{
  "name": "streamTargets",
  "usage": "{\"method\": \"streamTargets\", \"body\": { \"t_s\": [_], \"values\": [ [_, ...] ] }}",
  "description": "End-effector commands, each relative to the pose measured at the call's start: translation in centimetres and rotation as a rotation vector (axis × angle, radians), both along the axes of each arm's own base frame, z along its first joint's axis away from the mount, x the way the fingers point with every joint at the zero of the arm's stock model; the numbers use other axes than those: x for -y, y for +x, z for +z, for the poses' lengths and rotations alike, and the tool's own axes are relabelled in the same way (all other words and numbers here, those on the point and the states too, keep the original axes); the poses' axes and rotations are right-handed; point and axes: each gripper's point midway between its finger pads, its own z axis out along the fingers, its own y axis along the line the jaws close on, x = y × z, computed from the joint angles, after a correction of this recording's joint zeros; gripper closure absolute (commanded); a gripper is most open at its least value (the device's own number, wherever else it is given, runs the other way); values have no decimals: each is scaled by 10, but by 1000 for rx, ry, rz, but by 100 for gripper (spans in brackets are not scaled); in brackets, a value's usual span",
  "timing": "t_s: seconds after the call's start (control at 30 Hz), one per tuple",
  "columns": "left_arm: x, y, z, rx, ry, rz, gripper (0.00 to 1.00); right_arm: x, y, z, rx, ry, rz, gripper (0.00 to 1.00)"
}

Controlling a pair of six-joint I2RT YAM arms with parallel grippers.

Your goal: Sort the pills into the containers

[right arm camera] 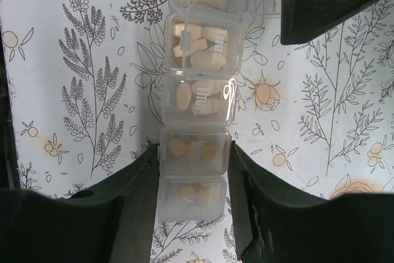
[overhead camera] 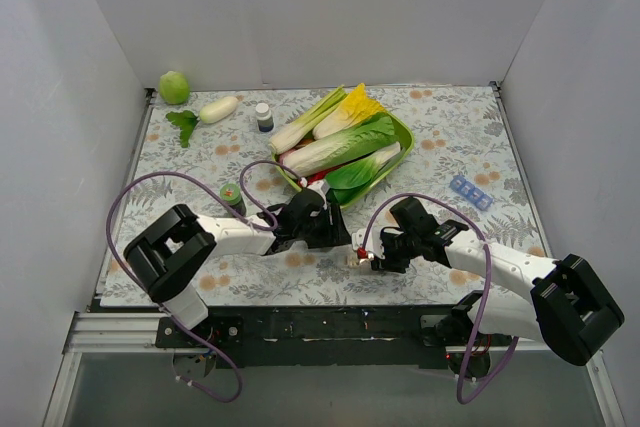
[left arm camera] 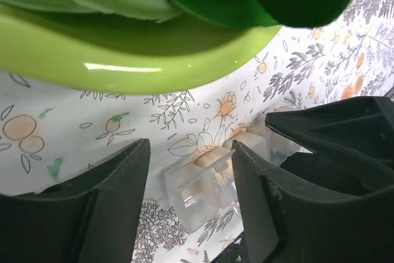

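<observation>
REMOTE DESK: On my right wrist view, the containers (right arm camera: 196, 109) form one translucent whitish strip of small square compartments, joined end to end and running straight up the frame. They lie flat on the fern-and-flower table cover (right arm camera: 80, 90). Cream-coloured pills (right arm camera: 198, 44), some oval and some round, show through four of the compartments. The topmost compartment is cut off at the frame edge, and I cannot tell what it holds. Faint lettering marks the lids. Overhead, the containers (overhead camera: 353, 255) sit near the table's front edge, about midway across. My left wrist view catches one clear end of the containers (left arm camera: 196, 192) close up and blurred.
</observation>
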Motion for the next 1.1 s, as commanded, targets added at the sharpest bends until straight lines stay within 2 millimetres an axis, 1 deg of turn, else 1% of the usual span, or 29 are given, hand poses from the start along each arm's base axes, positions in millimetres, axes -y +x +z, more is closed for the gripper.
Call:
{"method": "streamTargets", "body": {
  "t_s": [0.0, 0.03, 0.07, 0.1, 0.13, 0.17, 0.2, 0.23, 0.27, 0.3, 0.33, 0.37, 0.4, 0.43, 0.47, 0.5, 0.57, 0.6, 0.63, 0.7, 0.73, 0.77, 0.83, 0.87, 0.93, 1.03, 1.07],
  "values": [
    [-18, -4, 9, 11, 38, 19, 42, 7, -5, -8, -9, -30, 1, 83],
    [-20, -2, 19, 34, 31, 28, 40, 6, -6, -8, -12, -29, 4, 83],
    [-22, -2, 24, 44, 31, 32, 40, 7, -6, -8, -11, -30, 3, 83],
    [-25, -1, 27, 50, 36, 37, 40, 6, -5, -8, -11, -28, 4, 83],
    [-32, -3, 24, 43, 68, 45, 42, 6, -6, -8, -13, -29, 5, 83],
    [-35, -5, 30, 54, 61, 44, 44, 6, -5, -8, -13, -29, 5, 83],
    [-38, -8, 30, 52, 65, 43, 48, 5, -5, -7, -14, -27, 4, 83],
    [-40, -10, 32, 52, 59, 40, 58, 5, -5, -7, -13, -26, 4, 83],
    [-39, -15, 40, 57, 32, 23, 64, 5, -5, -7, -11, -25, 4, 83],
    [-40, -20, 40, 51, 24, 9, 70, 5, -5, -7, -13, -23, 4, 83],
    [-37, -22, 46, 61, -6, -11, 74, 5, -5, -7, -13, -23, 4, 83],
    [-30, -32, 53, 53, -53, -74, 85, 4, -5, -7, -14, -24, 5, 83],
    [-27, -37, 55, 51, -82, -103, 90, 4, -5, -7, -14, -24, 5, 83],
    [-17, -39, 65, 69, -140, -143, 95, 5, -6, -7, -17, -25, 3, 84],
    [-12, -47, 68, 49, -174, -187, 100, 5, -6, -8, -19, -27, 4, 84],
    [-8, -49, 66, 34, -186, -209, 100, 5, -6, -8, -21, -28, 3, 84],
    [3, -47, 73, 38, -220, -237, 100, 4, -6, -8, -22, -27, 2, 84],
    [6, -48, 68, 19, -220, -248, 100, 4, -5, -8, -21, -27, 0, 84],
    [12, -44, 74, 33, -235, -256, 100, 4, -6, -8, -20, -27, 3, 84],
    [18, -41, 77, 40, -240, -266, 100, 4, -5, -8, -19, -29, -2, 84],
    [19, -39, 74, 32, -232, -265, 100, 4, -5, -8, -22, -29, -2, 84],
    [24, -35, 80, 44, -241, -268, 100, 4, -5, -8, -23, -29, -3, 84],
    [26, -33, 78, 41, -226, -274, 100, 3, -5, -7, -21, -27, -4, 85],
    [28, -31, 80, 45, -227, -275, 100, 4, -5, -8, -22, -28, -3, 85],
    [29, -31, 77, 40, -220, -276, 100, 4, -5, -8, -23, -28, -4, 85],
    [27, -33, 65, 13, -197, -275, 100, 4, -5, -8, -23, -30, -5, 85],
    [25, -34, 55, -6, -177, -269, 100, 4, -5, -8, -24, -29, -4, 85]
  ]
}}
